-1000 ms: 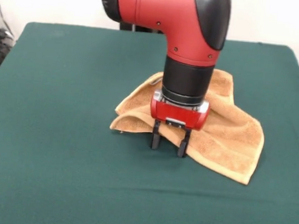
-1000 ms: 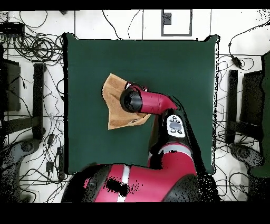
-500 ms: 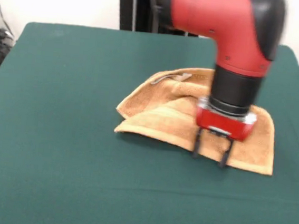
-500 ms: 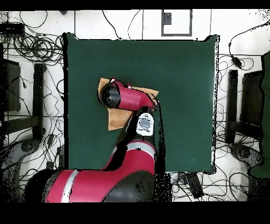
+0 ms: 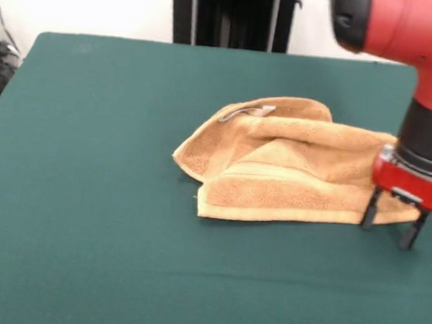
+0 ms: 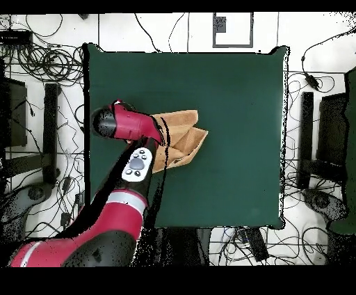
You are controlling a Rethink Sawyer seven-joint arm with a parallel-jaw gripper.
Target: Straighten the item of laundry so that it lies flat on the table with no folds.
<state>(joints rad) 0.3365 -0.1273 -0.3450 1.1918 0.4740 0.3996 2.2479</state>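
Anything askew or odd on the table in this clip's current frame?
Yes: the towel is not flat. It lies bunched and folded over itself on the green table, with a layer doubled along its front edge and a raised hump behind. The gripper stands at its end. Nothing is spilled or damaged.

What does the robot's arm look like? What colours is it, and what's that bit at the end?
The arm is fat, rounded and shiny red, with black parts. A black cylinder leads to a silver ring, then a red block. The end effector has two thin black fingers. From overhead, the arm shows a pale grey panel with dark buttons.
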